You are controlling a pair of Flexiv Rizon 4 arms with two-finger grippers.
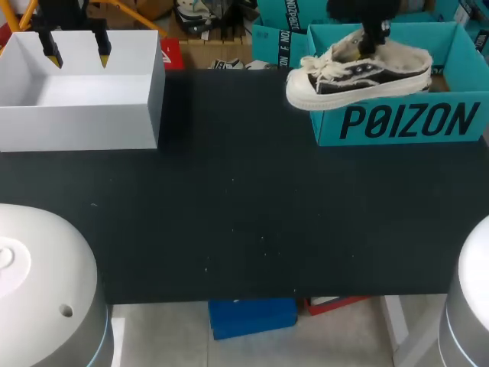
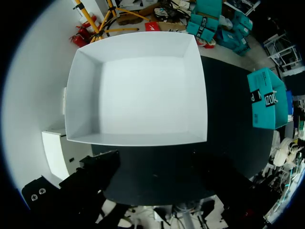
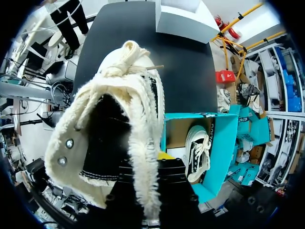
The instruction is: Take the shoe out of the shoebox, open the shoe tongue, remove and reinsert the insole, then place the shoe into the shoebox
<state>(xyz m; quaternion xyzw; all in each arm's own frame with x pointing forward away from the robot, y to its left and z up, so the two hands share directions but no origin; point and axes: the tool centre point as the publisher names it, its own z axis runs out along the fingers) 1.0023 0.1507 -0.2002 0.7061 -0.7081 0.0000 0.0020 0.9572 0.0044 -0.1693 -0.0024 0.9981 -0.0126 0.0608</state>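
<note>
One black fleece-lined shoe [image 1: 359,76] hangs clamped by its collar in right gripper [image 1: 372,42], toe ahead of it, teal shoebox [image 1: 405,122] just below; second shoe [image 3: 198,152] lies inside. Left gripper [image 1: 76,52] spread wide, white box [image 1: 76,122] directly under it on dark surface [image 1: 244,214]

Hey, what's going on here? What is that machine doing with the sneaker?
The right gripper holds a black-and-cream shoe by its fuzzy collar, lifted just above the teal shoebox at the far right of the table. A second shoe lies inside that box. The left gripper hangs open over a white box at the far left, touching nothing.
</note>
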